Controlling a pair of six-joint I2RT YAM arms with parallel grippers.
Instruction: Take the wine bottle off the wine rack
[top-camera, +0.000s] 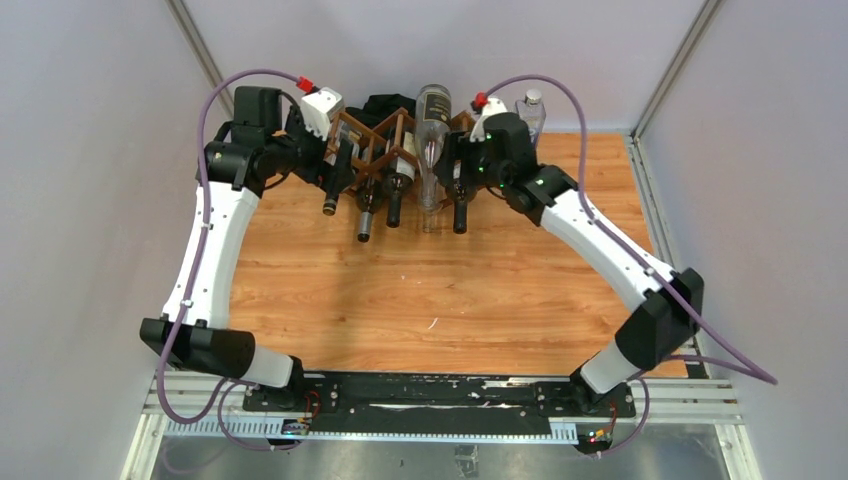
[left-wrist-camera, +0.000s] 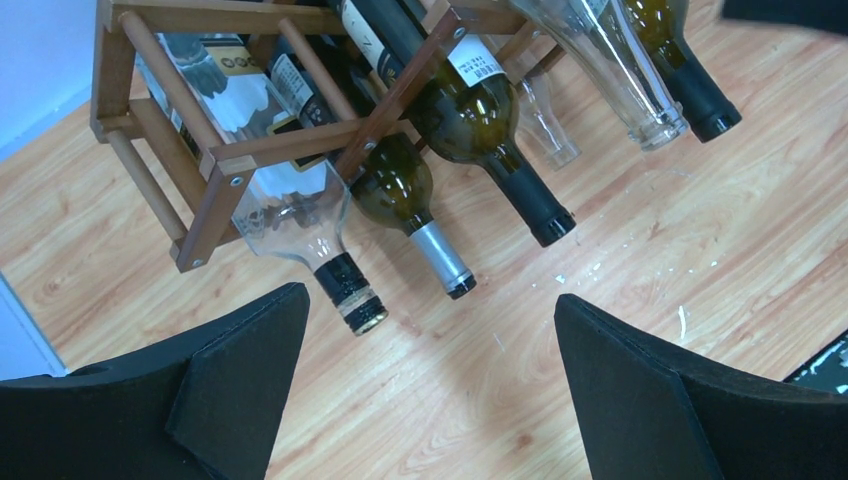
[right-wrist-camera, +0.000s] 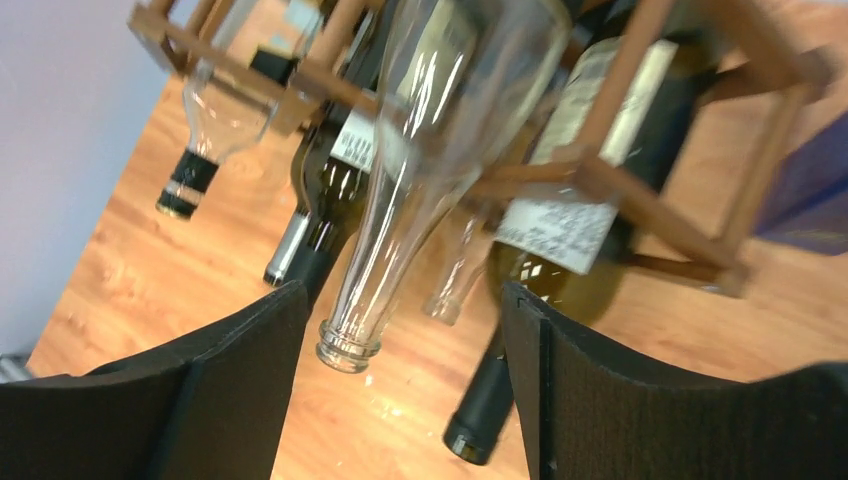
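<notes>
Presently facing dark brown wooden lattice rack (left-wrist-camera: 215, 215), left gripper (left-wrist-camera: 430, 300) wide. Nearing clear glass wine bottle (right-wrist-camera: 400, 200), right gripper (right-wrist-camera: 402, 295) wide.

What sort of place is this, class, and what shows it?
Probably a robot test cell: left arm and right arm bolted at the near edge of a wooden table, plain grey walls around it, a loaded wine rack at the back.
</notes>
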